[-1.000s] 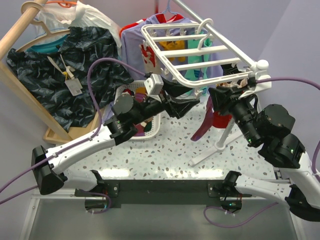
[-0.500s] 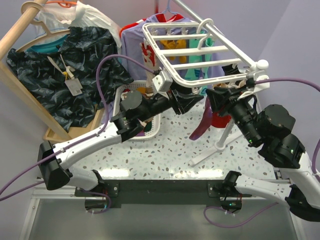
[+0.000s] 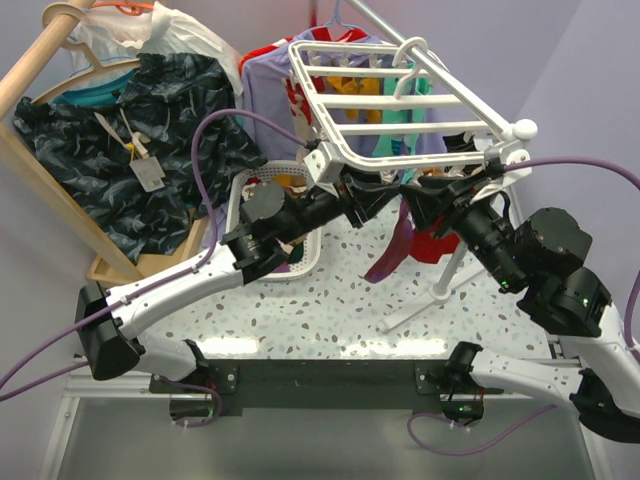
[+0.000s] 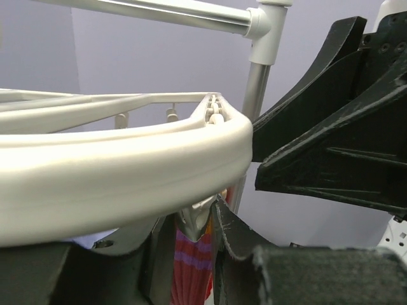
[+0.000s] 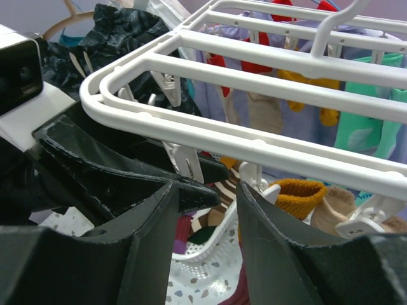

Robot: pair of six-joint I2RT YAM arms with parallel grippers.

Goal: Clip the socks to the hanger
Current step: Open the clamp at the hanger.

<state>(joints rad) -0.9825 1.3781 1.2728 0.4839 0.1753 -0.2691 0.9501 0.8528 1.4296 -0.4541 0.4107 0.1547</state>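
Observation:
The white grid hanger [image 3: 390, 101] hangs at the upper middle; its near rim crosses both wrist views [image 4: 127, 165] [image 5: 210, 136]. My left gripper [image 3: 385, 195] [image 4: 194, 213] sits under the near rim, shut on a white dangling clip [image 4: 196, 219] [image 5: 186, 164]. My right gripper [image 3: 418, 198] [image 5: 206, 187] faces it from the right with jaws apart. A maroon sock [image 3: 392, 245] [image 5: 232, 293] hangs below the two grippers; what holds its top is hidden. Brown, cream-striped socks [image 5: 222, 194] lie in the white basket [image 5: 210, 251].
The white slotted basket [image 3: 255, 185] stands on the table behind my left arm. A wooden rail with dark shirts [image 3: 150, 140] fills the left. Coloured shirts hang behind the hanger. A red sock [image 3: 437, 240] and a white stand [image 3: 440, 290] are at the right.
My left gripper has closed at the hanger's near rim. The hanger has turned a little. My right gripper and the maroon sock have shifted a little left.

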